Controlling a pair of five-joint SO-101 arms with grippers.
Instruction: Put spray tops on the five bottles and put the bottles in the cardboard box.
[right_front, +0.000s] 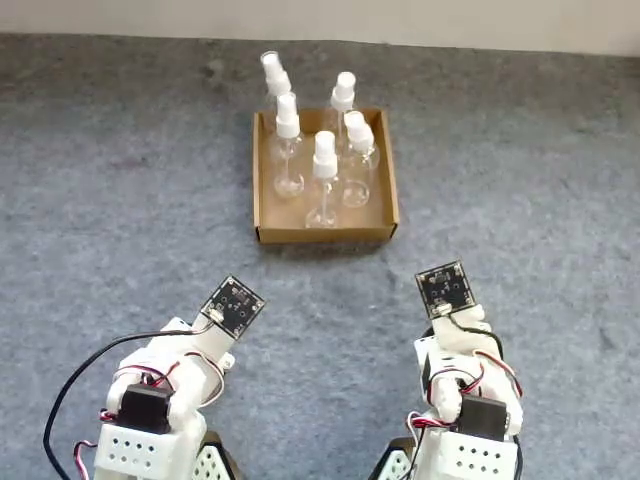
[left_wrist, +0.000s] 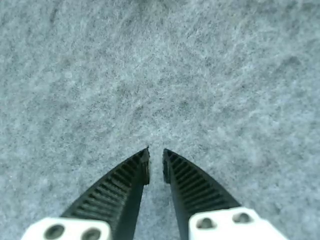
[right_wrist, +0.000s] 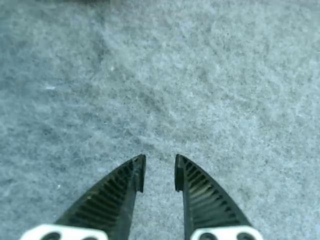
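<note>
Cardboard box (right_front: 325, 235) sits open-topped on the grey felt mat (right_front: 120, 200), well ahead of both arms and about midway between them, so neither arm is clearly the nearer. Five clear bottles (right_front: 288, 165) stand upright in a close cluster, long axes vertical, each capped with a white spray top (right_front: 324, 158). Four are plainly inside the walls. The rear-left bottle (right_front: 276, 78) appears to stand in the back corner, though its base is hidden behind its neighbour.

Left arm (right_front: 175, 385) and right arm (right_front: 465, 375) are folded low at the near edge of the mat, well apart from the box. Left gripper (left_wrist: 156, 152) points down at bare felt, its black ribbed jaws drawn almost together and holding nothing. Right gripper (right_wrist: 160, 164) hangs over the same felt, jaws narrowly parted and empty.

Judged from the layout, capping and boxing look complete. Any further move would be a reach forward and inward to the box.
</note>
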